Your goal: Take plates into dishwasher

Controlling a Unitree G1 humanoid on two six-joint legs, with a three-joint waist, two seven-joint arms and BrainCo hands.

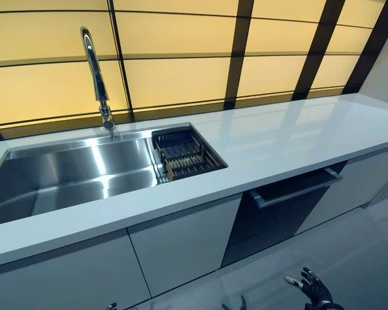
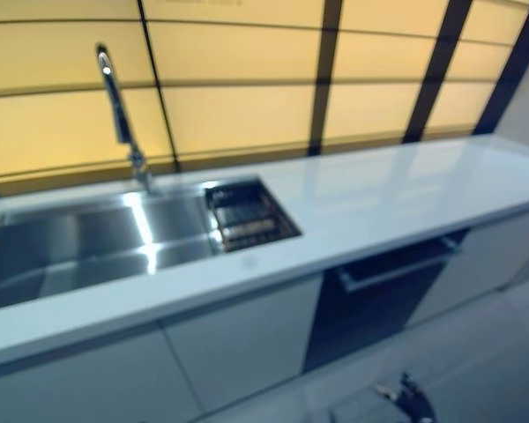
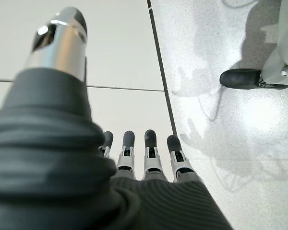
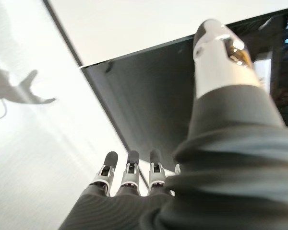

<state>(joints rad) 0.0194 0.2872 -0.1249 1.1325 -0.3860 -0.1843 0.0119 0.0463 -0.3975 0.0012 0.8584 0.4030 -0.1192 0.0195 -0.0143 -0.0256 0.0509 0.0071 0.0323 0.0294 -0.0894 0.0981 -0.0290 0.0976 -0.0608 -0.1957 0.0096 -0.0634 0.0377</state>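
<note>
No plate shows in any view. The dishwasher [image 1: 278, 216] has a dark front and sits under the white counter at the right. Its grey bar handle [image 1: 297, 188] runs along the top with a dark gap above it. My right hand [image 1: 313, 289] hangs low in front of the dishwasher, a little to its right. It is open, with fingers [image 4: 132, 170] straight and nothing in them, and the dark door panel [image 4: 149, 100] lies past them. My left hand [image 3: 150, 152] is low by the white cabinet doors [image 3: 120, 48], also open and holding nothing.
A steel sink [image 1: 71, 174] with a tall faucet [image 1: 97, 81] is set in the white counter [image 1: 291, 139]. A dark dish rack [image 1: 184, 154] fills the sink's right end. My own dark foot [image 3: 245, 78] stands on the pale floor [image 3: 230, 143].
</note>
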